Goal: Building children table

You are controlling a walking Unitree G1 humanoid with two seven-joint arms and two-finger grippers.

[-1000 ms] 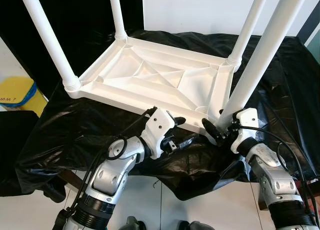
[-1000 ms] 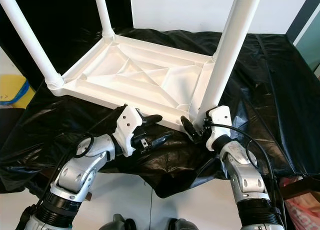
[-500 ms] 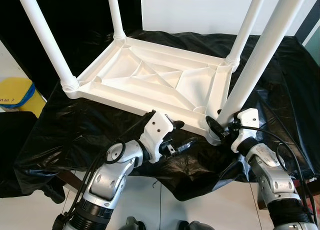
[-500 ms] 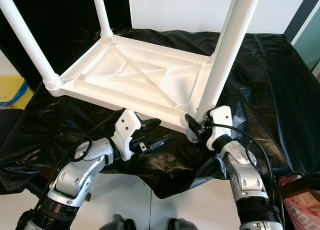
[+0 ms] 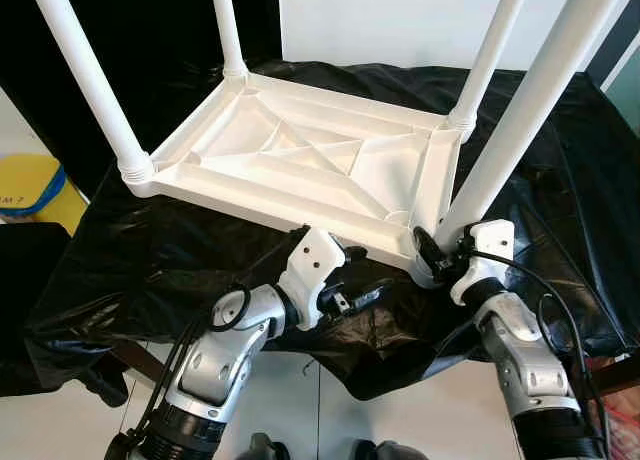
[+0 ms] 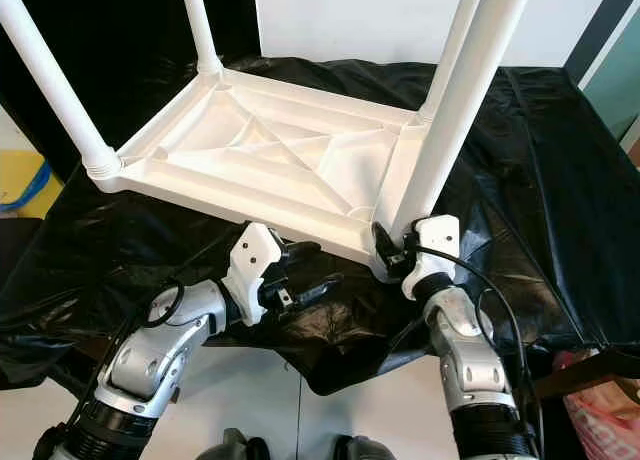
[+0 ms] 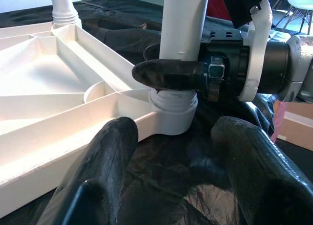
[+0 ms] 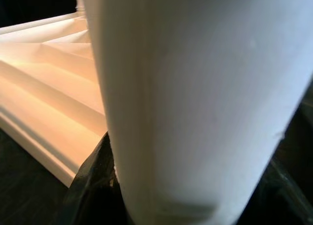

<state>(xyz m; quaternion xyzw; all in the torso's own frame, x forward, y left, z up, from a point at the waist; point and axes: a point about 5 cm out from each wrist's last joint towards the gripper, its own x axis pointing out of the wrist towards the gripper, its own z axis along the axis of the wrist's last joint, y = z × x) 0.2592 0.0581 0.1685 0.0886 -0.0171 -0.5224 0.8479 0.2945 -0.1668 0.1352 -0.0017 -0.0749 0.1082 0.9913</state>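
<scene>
Eyes: we are clasping the near leg (image 5: 520, 120) at its base with the right gripper (image 5: 436, 256); tabletop (image 5: 300, 160) is lying inverted on black sheet (image 5: 150, 250).
Left wrist: left gripper (image 7: 176, 176) is hovering spread, empty.
Advice: we are keeping the leg upright while twisting.

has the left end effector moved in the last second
No. The left end effector has stayed by the tabletop's near edge, fingers open; only the whole view shifted slightly.
</scene>
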